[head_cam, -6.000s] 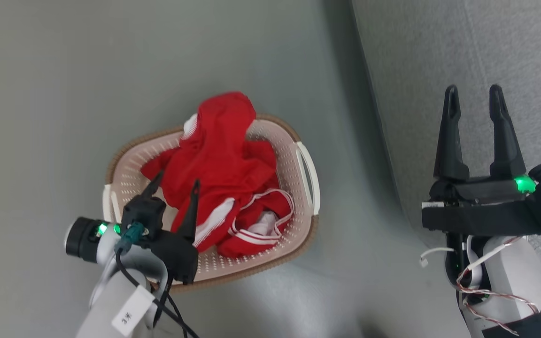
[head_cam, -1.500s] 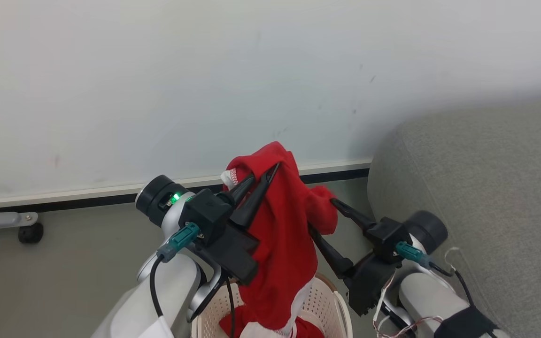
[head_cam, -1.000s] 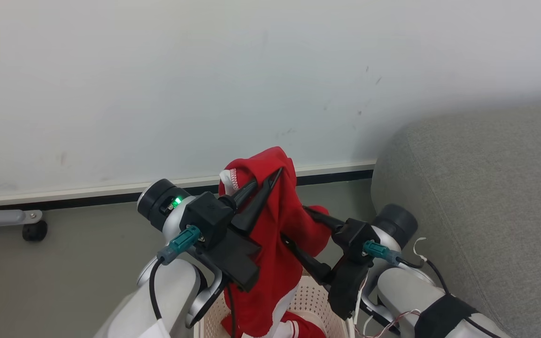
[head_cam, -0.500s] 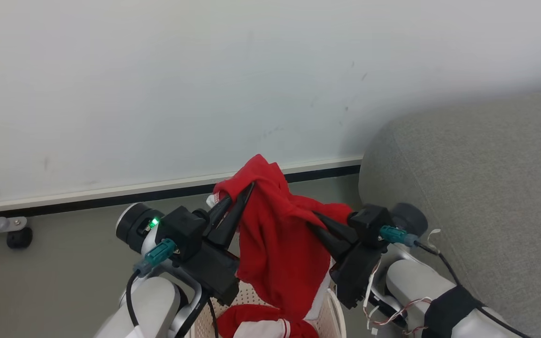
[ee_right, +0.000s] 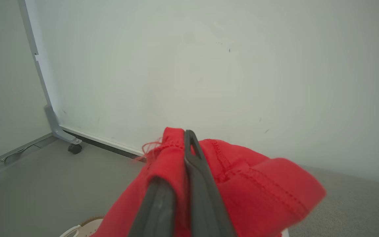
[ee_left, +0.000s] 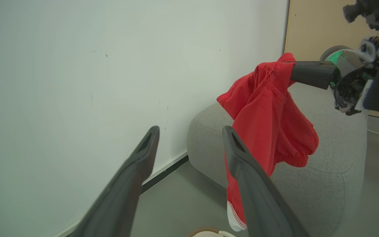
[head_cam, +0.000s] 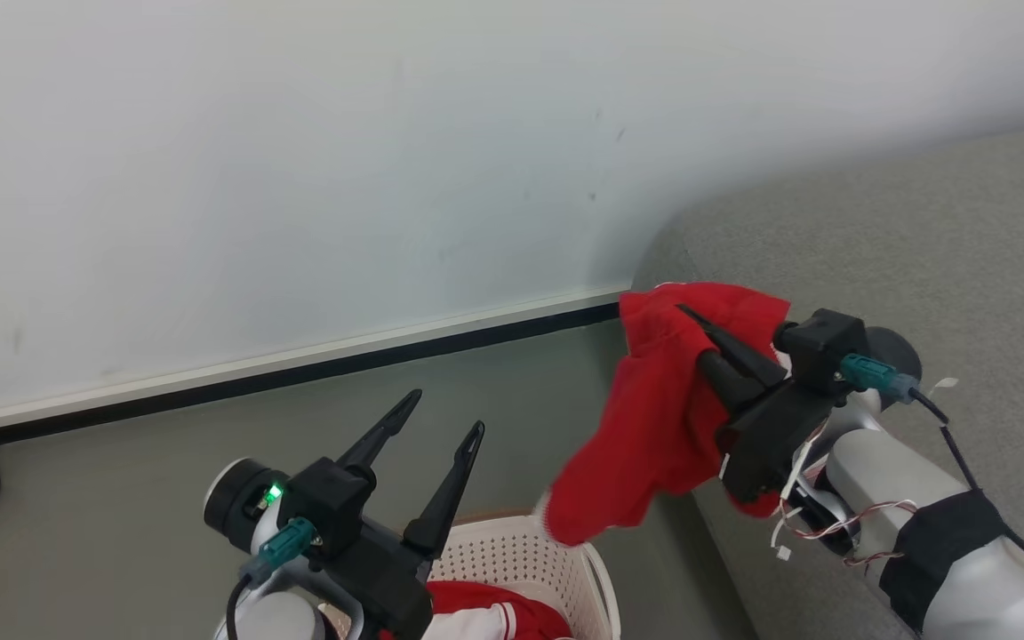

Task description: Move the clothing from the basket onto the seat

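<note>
At the lower edge of the head view, the basket [head_cam: 521, 560] is seen on the floor [head_cam: 121, 480], with red-and-white clothing [head_cam: 485, 615] lying inside it. Well above its rim, the left claw [head_cam: 445, 411] is held wide and empty, its fingers pointed toward the wall; no cloth is touched by it. Further out, one red garment [head_cam: 654, 418] is pinched near its upper hem by the right claw [head_cam: 688, 313], whose fingers are pressed together on the fabric. The garment is carried high, presumably so that its hanging tail clears the basket rim and the rounded corner of the seat [head_cam: 921, 249]. The tail hangs between basket and seat; whether the upholstery is touched cannot be told. Open room is offered rightward over the seat, whereas the far side is closed off by the wall [head_cam: 299, 160] and its dark skirting [head_cam: 388, 342].
</note>
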Controlling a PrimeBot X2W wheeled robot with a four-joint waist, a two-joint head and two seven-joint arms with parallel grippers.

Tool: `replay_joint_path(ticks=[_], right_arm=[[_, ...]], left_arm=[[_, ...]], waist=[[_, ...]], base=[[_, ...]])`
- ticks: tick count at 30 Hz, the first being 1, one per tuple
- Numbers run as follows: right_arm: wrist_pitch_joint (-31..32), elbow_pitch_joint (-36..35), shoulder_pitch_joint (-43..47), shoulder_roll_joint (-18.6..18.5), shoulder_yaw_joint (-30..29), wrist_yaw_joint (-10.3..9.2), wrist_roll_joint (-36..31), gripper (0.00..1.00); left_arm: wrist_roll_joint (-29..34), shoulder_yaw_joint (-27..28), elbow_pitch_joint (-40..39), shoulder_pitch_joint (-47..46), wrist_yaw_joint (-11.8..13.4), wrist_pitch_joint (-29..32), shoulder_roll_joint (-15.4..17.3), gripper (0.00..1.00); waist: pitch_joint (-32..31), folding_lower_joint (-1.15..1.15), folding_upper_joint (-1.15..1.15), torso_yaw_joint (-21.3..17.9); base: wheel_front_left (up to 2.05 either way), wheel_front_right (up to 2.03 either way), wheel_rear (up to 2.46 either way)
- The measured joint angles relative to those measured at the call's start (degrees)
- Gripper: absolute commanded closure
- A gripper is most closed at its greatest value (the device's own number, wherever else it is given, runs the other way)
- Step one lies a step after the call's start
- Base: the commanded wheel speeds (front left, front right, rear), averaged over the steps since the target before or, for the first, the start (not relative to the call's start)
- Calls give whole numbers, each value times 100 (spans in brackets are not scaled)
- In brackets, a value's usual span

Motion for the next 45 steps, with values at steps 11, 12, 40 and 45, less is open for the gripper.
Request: replay_joint_path(ticks=[11, 12, 40, 45], right_arm=[[-1, -337, 30, -557, -355, -91, 30, 100], [-1, -380, 44, -599, -371, -120, 30, 100], [-24, -909, 259, -1012, -837, -319, 208, 100], [-24, -779, -277, -982, -1024, -313, 265, 100]], left_arm=[[-3, -226, -163, 567, 7, -94, -38, 0], [-4, -243, -175, 603, 7, -94, -55, 0], [62, -472, -289, 532, 107, -42, -290, 0], [114, -444, -350, 333, 152, 29, -238, 0]], waist=[[21, 0, 0, -563], [24, 0, 0, -628], [569, 0, 0, -2072], [804, 0, 0, -1989]], base=[[0, 0, 0], [0, 0, 0], [0, 0, 0], [0, 0, 0]])
